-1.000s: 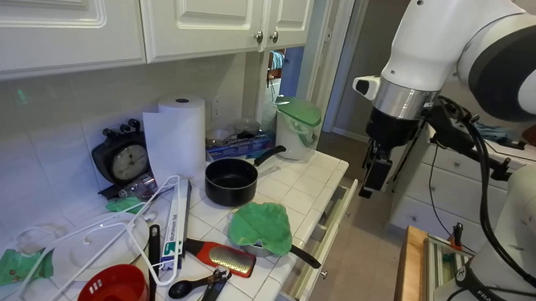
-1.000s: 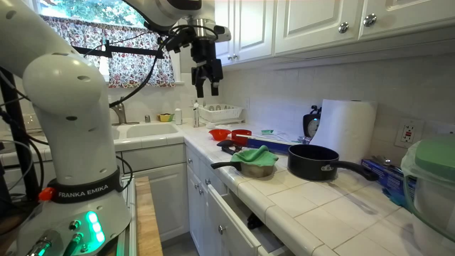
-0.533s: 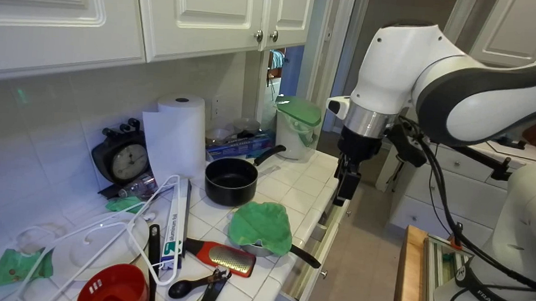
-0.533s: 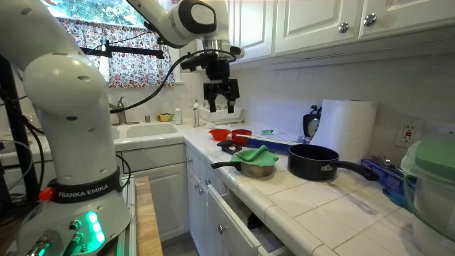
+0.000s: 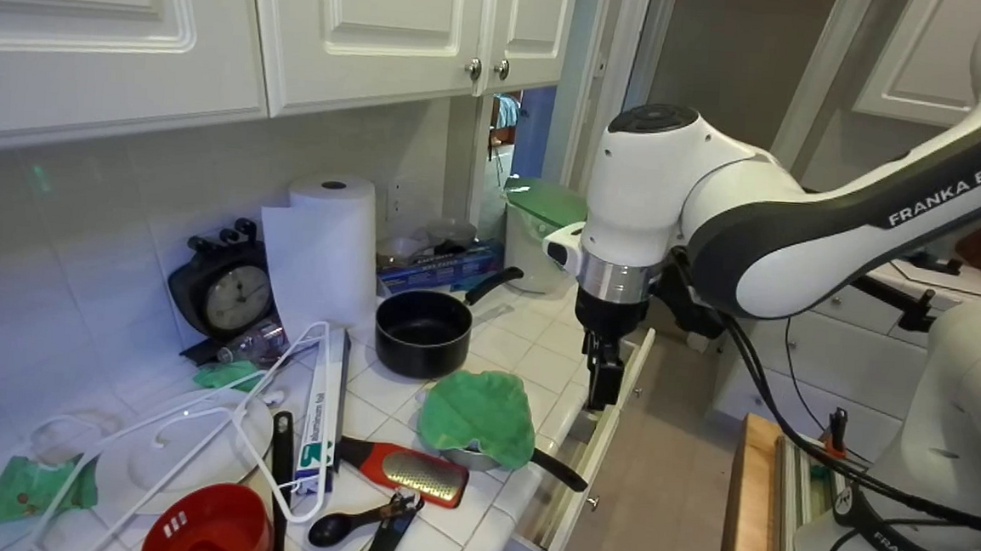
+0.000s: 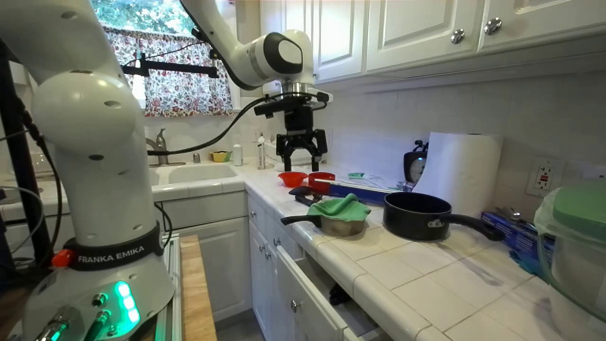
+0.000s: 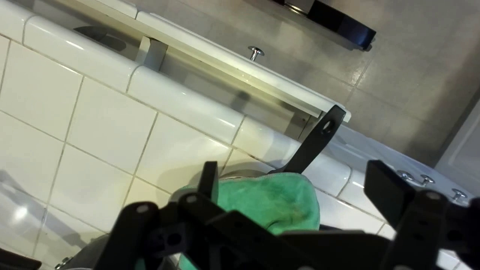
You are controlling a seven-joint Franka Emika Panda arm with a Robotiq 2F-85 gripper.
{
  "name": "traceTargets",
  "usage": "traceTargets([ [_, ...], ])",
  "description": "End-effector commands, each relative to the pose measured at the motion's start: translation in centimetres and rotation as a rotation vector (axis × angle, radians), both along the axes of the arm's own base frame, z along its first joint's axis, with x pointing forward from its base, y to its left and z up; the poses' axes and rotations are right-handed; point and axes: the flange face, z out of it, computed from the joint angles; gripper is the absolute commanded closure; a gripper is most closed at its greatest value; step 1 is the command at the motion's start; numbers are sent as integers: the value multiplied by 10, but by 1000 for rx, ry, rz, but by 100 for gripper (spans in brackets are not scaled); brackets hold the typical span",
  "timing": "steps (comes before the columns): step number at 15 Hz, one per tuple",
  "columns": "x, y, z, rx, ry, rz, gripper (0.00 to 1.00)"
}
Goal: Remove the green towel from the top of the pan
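The green towel (image 5: 478,413) lies draped over the top of a small metal pan (image 5: 472,458) on the tiled counter. In an exterior view the towel (image 6: 339,208) covers the pan's opening and the pan's side (image 6: 342,226) shows below it. My gripper (image 5: 600,400) hangs pointing down, above and apart from the pan; it also shows in an exterior view (image 6: 301,166). It is open and empty. In the wrist view the towel (image 7: 273,200) shows between the spread fingers (image 7: 292,172), and the pan's black handle (image 7: 315,140) sticks out past the counter edge. Gripper parts hide the towel's lower part.
A black saucepan (image 5: 423,335) stands beside the pan. A red-handled grater (image 5: 419,473), black spoon (image 5: 356,523), red bowl (image 5: 211,527) and white hangers (image 5: 235,413) lie around. An open drawer (image 6: 312,296) juts out below the counter edge. White cabinets (image 5: 378,22) hang above.
My gripper has moved down and closer to the counter and pan, staying open. The towel, pan and other objects have not moved.
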Motion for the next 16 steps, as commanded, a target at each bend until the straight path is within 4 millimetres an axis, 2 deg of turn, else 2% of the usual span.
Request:
traceTargets([
  [1,22,19,-15,-61,9,76,0],
  [6,38,43,-31,-92,6,138,0],
  [9,41,55,-44,-112,15,164,0],
  [16,45,67,-76,-125,69,211,0],
])
